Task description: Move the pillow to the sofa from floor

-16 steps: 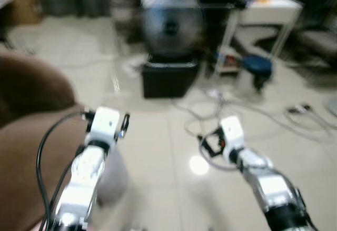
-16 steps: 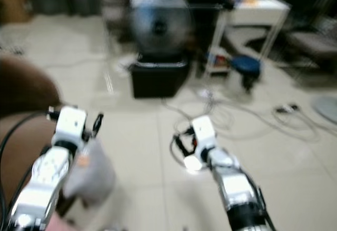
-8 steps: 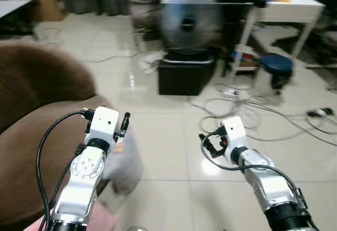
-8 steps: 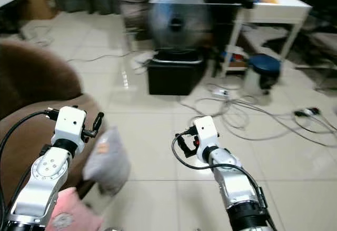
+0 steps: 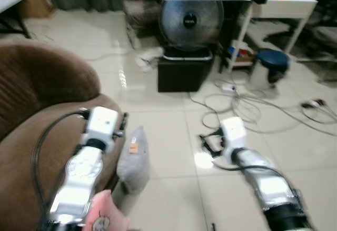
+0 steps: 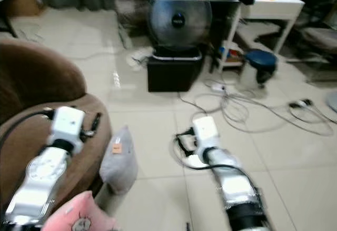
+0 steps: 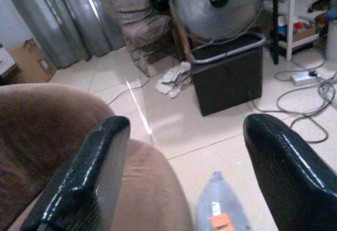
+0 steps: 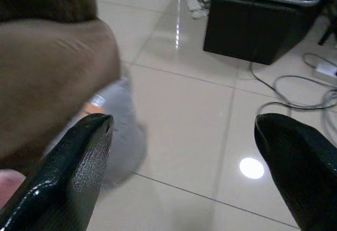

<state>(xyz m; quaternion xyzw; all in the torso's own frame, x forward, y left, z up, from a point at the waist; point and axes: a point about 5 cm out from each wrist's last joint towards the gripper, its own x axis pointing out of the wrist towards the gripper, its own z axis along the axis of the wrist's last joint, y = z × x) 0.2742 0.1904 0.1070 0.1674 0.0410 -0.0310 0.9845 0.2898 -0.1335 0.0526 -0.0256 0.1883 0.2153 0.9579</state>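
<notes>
head pair: look forward and down from above both arms
wrist views: low, each along its own fingers
shared: grey pillow (image 5: 134, 160), brown sofa (image 5: 37, 104), black bin (image 7: 227, 72)

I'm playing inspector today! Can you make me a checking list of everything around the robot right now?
Surface: pale tiled floor, shiny.
Job's things: grey pillow on the floor, leaning against the brown sofa; pink pillow beside it.
Clutter: fan on a black box, blue stool, white table.
Grippers: left gripper open to the left of the grey pillow; right gripper open, empty.
Cables: loose tangle on the floor.
Surroundings: curtains, cardboard box.
</notes>
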